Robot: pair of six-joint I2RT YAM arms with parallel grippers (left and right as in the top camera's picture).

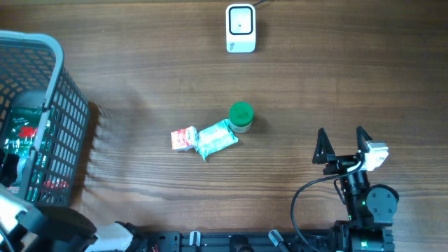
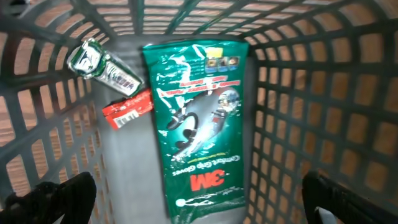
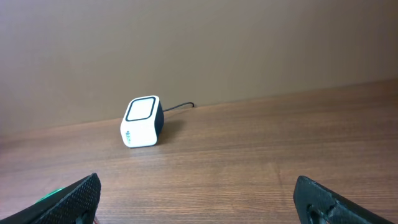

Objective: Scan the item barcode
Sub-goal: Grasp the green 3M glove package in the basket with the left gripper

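Left gripper (image 2: 199,208) fingers wide over glove pack (image 2: 196,124), flat on btm of basket (image 2: 311,93); right gripper (image 1: 341,136) wide, empty. Risks: glossy thin film could slip or buckle in a pinch; fingers may snag the rigid plastic grid wall; creased pack might misread at scanner (image 1: 240,28), a smooth white cube.

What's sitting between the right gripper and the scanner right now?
Nothing: only bare table lies between the right gripper and the scanner, in both overhead and right wrist views. The green-lidded jar stands off to one side.
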